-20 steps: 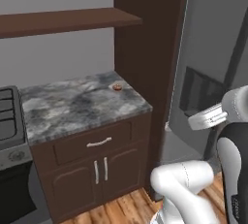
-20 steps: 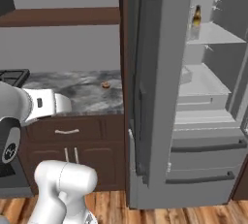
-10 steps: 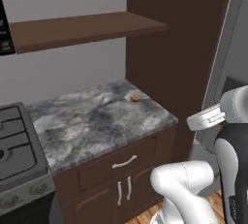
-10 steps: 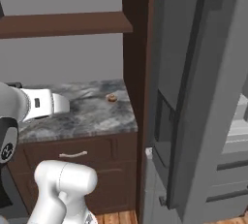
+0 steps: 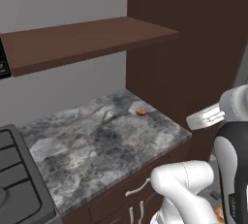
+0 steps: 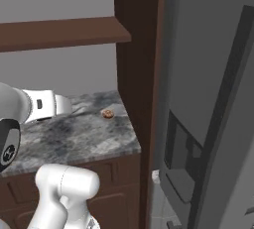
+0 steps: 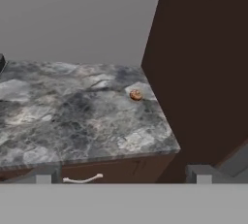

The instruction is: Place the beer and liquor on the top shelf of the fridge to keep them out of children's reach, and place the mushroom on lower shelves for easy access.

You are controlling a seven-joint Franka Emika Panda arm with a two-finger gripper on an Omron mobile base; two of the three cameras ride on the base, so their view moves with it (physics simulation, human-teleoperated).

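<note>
The mushroom [image 5: 141, 111] is a tiny reddish-brown lump on the grey marble counter [image 5: 97, 145], near its back right corner, close to the dark cabinet side. It also lies at the counter's far right in the right base view [image 6: 107, 114]. In the hand view the mushroom [image 7: 136, 94] sits ahead and a little right of my gripper [image 7: 122, 175], well apart from it. The gripper is open, its fingertips [image 7: 46, 174] wide apart with nothing between them. The fridge [image 6: 208, 99] shows its grey door at the right. The beer, the liquor and the fridge shelves are out of view.
A brown wooden wall shelf [image 5: 87, 36] hangs above the counter. A tall dark brown cabinet panel [image 5: 193, 48] stands between counter and fridge. A stove [image 5: 14, 169] borders the counter on the left. A drawer with a pale handle [image 7: 82, 179] runs below the counter edge.
Both base views have swung away from the fridge and closer to the counter, so the camera moved. The fridge interior has left the picture. The mushroom keeps its place on the counter.
</note>
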